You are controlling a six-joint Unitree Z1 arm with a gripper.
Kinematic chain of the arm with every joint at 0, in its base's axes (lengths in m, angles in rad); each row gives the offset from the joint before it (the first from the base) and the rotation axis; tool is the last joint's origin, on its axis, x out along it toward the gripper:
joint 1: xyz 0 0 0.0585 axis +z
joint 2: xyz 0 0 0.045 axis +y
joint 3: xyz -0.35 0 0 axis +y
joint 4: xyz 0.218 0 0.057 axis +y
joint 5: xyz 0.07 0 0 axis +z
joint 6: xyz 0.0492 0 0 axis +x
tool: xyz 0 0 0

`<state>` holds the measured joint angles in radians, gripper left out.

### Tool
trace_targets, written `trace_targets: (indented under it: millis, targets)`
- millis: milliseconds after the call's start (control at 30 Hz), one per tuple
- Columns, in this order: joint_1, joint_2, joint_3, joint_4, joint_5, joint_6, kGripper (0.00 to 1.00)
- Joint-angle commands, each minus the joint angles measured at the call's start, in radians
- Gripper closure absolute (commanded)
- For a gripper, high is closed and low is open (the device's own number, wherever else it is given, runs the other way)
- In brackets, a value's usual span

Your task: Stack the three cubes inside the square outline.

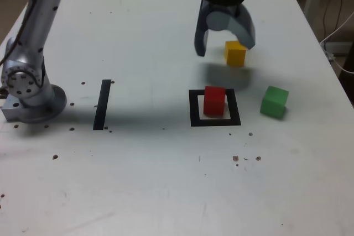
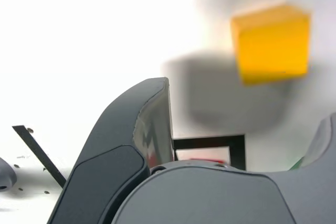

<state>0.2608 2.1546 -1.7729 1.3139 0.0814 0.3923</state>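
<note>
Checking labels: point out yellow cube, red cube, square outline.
yellow cube [image 1: 235, 53], exterior view, front face.
red cube [image 1: 214, 101], exterior view, front face.
square outline [image 1: 194, 109], exterior view, tape edge on that view's left.

no readable text, labels, numbers

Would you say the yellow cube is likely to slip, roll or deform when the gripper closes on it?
The yellow cube looks like a solid, flat-faced block, so it probably stays stiff and will not roll. Its matte faces suggest a fair grip for the open gripper. It appears small, so probably light; an off-centre pinch might twist it.
</note>
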Motion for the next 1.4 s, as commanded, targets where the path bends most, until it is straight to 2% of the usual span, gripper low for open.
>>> trace_targets:
  millis: [0,233,367,467,567,667,1367]
  targets:
    - [0.014,0.039,-0.039,0.020,-0.008,0.000,0.01]
    - [0.046,0.142,-0.157,0.070,-0.030,0.003,0.04]
    - [0.056,0.195,-0.220,0.099,-0.037,0.005,0.12]
    - [0.059,0.220,-0.255,0.117,-0.039,0.005,0.29]
    - [0.057,0.228,-0.275,0.116,-0.037,0.013,0.56]
    - [0.053,0.227,-0.281,0.110,-0.036,0.019,0.70]
    - [0.047,0.226,-0.272,0.120,-0.040,0.020,0.71]
